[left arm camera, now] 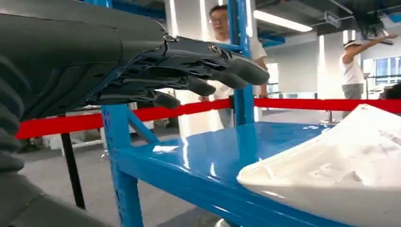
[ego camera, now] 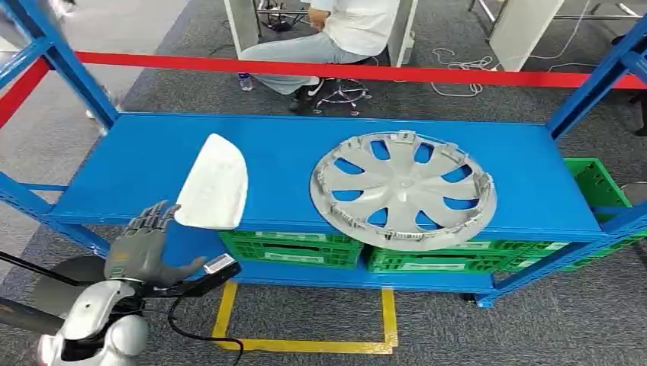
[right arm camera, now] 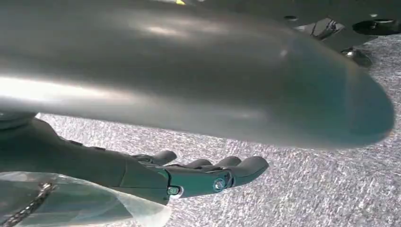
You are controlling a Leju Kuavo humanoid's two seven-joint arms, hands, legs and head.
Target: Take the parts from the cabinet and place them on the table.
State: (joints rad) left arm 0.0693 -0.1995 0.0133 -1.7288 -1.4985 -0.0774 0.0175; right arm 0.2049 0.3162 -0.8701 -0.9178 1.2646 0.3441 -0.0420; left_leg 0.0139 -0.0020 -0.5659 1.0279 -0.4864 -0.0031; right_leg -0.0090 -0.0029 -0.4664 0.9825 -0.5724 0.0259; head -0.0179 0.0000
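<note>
Head view: smooth white shell [ego camera: 214,183], spoked hubcap [ego camera: 403,189].

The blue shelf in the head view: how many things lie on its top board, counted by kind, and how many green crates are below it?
White plastic cover panel: 1
Grey round wheel cover: 1
Green plastic crates under the top board: 3
Total: 5
</note>
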